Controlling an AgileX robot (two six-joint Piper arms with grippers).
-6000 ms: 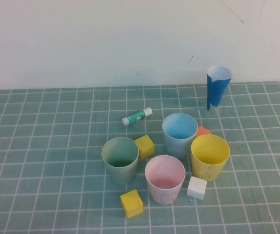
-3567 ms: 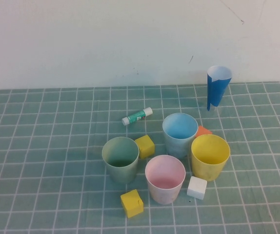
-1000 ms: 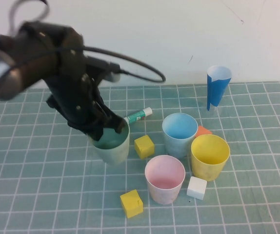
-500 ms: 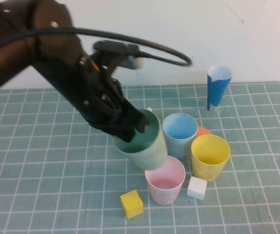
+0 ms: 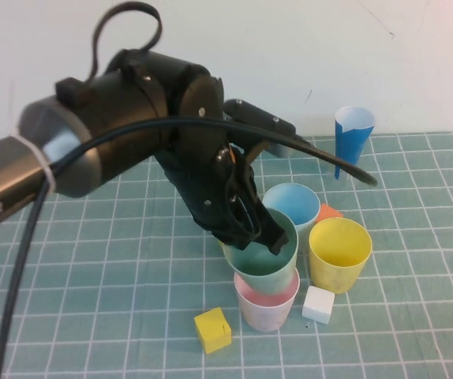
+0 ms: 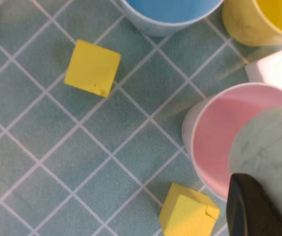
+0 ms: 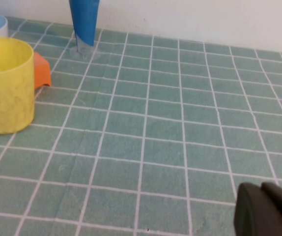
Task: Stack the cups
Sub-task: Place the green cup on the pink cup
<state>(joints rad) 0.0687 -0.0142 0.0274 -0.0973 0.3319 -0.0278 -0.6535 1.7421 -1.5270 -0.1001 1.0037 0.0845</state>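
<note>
Four tumblers on the tiled green mat, all matte plastic, slightly tapered, open tops up; the green cup (image 5: 264, 257) is off the mat, tilted, its base held above the mouth of the pink cup (image 5: 267, 308); the left gripper (image 5: 252, 229) has its dark fingers pinched onto the green cup's rim, one finger inside and one outside; from the left wrist view the green cup's pale wall (image 6: 271, 147) hangs over the pink cup's opening (image 6: 219, 142); the blue cup (image 5: 296, 204) stands just behind, and the yellow cup (image 5: 339, 253) just beside the pink one, to its right.

Cubes, count them: two yellow cubes, one in front of the pink cup (image 5: 213, 329) and the other seen only from the left wrist (image 6: 92, 68); one white cube (image 5: 318, 304) touching or nearly touching the pink cup's base; one orange block (image 5: 329, 212) peeking out behind the yellow cup; all look like soft-edged foam blocks.

One narrow blue-and-white paper cone (image 5: 353, 142) stands at the back by the wall; the right gripper (image 7: 266, 209) sits high over bare mat, well apart from the cups, fingers pressed together, holding nothing.
</note>
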